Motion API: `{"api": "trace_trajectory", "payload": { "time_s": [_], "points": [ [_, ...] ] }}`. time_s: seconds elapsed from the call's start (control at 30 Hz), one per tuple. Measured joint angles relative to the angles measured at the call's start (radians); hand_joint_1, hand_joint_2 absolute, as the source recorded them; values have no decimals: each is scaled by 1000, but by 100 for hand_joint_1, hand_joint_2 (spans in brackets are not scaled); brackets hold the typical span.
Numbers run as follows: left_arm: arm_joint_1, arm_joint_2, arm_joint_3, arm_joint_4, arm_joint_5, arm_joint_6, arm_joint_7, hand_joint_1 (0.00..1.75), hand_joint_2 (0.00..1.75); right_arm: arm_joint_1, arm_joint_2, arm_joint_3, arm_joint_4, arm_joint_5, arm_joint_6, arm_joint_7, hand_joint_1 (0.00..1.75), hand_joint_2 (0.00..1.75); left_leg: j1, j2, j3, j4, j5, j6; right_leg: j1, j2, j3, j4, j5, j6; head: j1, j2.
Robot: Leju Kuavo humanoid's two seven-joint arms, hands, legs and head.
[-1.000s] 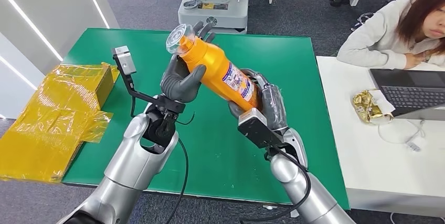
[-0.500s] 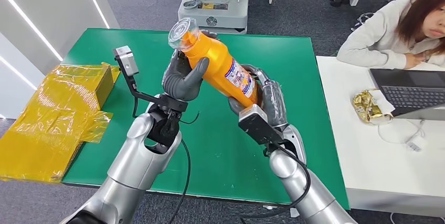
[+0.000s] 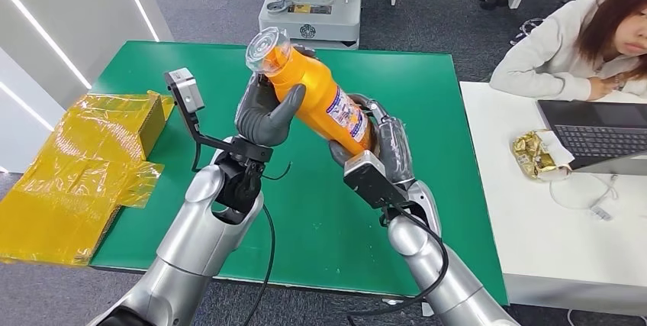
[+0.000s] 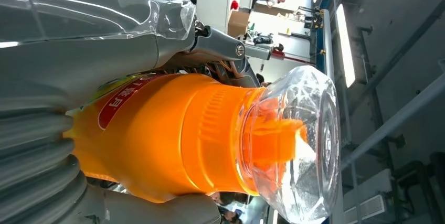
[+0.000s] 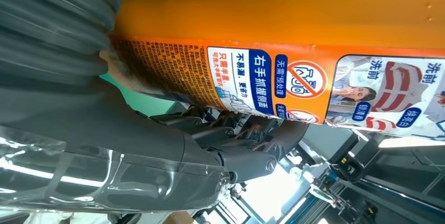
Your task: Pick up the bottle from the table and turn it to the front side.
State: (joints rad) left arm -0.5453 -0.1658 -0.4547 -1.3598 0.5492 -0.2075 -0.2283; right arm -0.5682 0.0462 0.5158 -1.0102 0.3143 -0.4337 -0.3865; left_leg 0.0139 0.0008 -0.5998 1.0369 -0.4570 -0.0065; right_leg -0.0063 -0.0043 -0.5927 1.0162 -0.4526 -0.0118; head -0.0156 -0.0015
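Left hand (image 3: pixel 263 112) grips the orange bottle (image 3: pixel 320 97) near its neck, just under the clear cap (image 3: pixel 265 45), while the right hand (image 3: pixel 378 146) holds its base; the bottle hangs tilted above the green table (image 3: pixel 427 89), well clear of it. Picking up looks done and the handover from right hand to left is in hand. Next, 1 hand probably must let go while the other rotates the label (image 3: pixel 343 116) to face forward.

You've got two silver arms with smooth rounded shells. Left hand (image 3: pixel 263 116) and right hand (image 3: pixel 381 146) are dark grey, with ribbed grey covers and clear plastic film over the backs. A black cable (image 3: pixel 268 253) loops at each forearm. A black bracket carries the wrist camera (image 3: pixel 183 89).
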Motion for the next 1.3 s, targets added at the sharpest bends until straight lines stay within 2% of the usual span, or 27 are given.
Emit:
{"api": "trace_trajectory", "payload": {
  "time_s": [0.03, 0.07, 0.33, 0.7, 0.9, 1.13, 1.3],
  "points": [
    [0, 0, 0, 0, -7, 2, -2, 175, 175, 2, 0, 0, -1, -3, -2, -3, 10, 175, 0, 0, 0, 0, 0, 0, 0, 0, 0, 0, 0, 0, 0, 0],
    [0, 0, 0, 0, -14, 5, -4, 175, 175, 5, 0, -1, -5, -6, -3, -4, 0, 175, 0, 0, 0, 0, 0, 0, 0, 0, 0, 0, 0, 0, 0, 0],
    [1, 9, 1, 3, -66, 25, -12, 175, 175, 56, -18, -28, -90, -47, -17, -11, 0, 175, 0, 0, 0, 0, 0, 0, 0, 0, 0, 0, 0, 0, 0, 0],
    [1, 46, 25, 42, -103, 72, -42, 175, 175, 212, -93, -67, -321, -112, -41, -42, 0, 175, 0, 0, -1, 0, 0, 0, 0, 0, -1, 0, 0, 0, 0, 0],
    [0, 83, 35, 53, -267, 171, -88, 175, 175, 324, -123, -89, -490, -110, -61, -64, 0, 175, 0, 0, -1, 0, 0, 0, 0, 0, -2, 0, 0, 0, 0, 0],
    [-6, 120, 63, 71, -420, 227, -114, 175, 175, 424, -133, -149, -648, -98, -61, -87, 0, 175, 0, 0, -1, 0, 0, 0, 0, 0, -2, 0, 0, 0, 0, 0],
    [-8, 128, 68, 73, -472, 247, -121, 175, 175, 447, -134, -164, -678, -92, -58, -93, 0, 175, 0, 0, -1, 0, 0, 0, 0, 0, -2, 0, 0, 0, 0, 0]
  ]
}}
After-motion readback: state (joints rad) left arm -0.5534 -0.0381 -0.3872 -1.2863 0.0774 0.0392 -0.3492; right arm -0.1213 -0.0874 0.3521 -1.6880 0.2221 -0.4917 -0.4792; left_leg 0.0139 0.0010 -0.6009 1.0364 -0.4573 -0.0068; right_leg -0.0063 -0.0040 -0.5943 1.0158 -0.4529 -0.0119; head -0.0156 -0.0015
